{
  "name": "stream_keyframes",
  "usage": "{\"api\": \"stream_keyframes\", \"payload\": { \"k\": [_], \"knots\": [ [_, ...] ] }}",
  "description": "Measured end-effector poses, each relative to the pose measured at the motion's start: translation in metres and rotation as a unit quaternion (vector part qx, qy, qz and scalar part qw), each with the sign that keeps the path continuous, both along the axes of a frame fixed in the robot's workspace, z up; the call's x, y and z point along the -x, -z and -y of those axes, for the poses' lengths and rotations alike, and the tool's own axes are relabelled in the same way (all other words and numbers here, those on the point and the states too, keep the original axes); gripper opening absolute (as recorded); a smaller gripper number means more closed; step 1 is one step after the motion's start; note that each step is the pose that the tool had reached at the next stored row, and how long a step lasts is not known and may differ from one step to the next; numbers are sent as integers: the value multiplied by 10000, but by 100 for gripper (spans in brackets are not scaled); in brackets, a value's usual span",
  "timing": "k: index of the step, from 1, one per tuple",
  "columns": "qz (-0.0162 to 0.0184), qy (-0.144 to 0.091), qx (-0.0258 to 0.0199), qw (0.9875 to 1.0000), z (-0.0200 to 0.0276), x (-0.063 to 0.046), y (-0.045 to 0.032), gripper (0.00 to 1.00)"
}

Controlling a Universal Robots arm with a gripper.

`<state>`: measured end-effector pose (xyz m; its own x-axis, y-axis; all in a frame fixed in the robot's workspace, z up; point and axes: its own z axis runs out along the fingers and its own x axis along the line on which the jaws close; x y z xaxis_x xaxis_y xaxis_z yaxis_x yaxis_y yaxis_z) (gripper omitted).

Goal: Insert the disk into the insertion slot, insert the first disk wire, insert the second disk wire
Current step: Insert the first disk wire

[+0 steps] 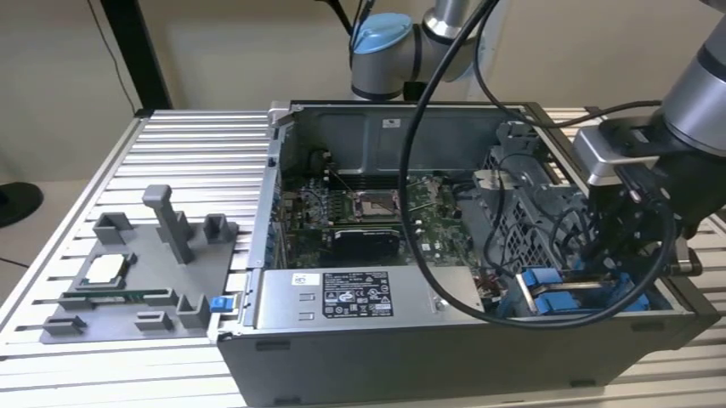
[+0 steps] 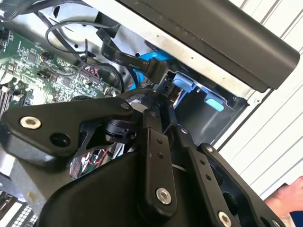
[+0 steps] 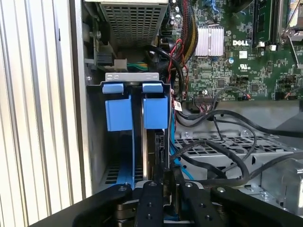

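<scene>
First wrist view has the claw point(image 3: 164, 176) drawn narrow, apparently pinching a black wire plug point(image 3: 159, 146) beside the disk point(image 3: 155, 112). The disk sits in the insertion slot point(image 3: 131, 76) at a corner of the computer case point(image 1: 454, 357). Wire insertion seems in hand; seating likely calls for square alignment.

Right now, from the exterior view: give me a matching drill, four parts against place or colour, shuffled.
Parts:
1 power supply box
2 motherboard
3 grey fixture plate
4 blue drive clips

Descriptions:
A green board inside the case
B on the table, at the exterior view's left of the case
C silver, with a sticker on top
D in the case corner at the exterior view's right

Pairs: 1-C, 2-A, 3-B, 4-D
</scene>
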<state>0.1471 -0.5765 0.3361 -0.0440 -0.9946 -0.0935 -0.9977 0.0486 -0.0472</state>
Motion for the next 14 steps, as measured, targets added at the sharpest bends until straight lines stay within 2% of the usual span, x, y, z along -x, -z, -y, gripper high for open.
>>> {"api": "stream_keyframes", "payload": {
  "k": [10,14],
  "knots": [
    [14,-8,-1,10000,0,2,27,0],
    [15,-9,7,10000,1,2,76,0]
  ]
}}
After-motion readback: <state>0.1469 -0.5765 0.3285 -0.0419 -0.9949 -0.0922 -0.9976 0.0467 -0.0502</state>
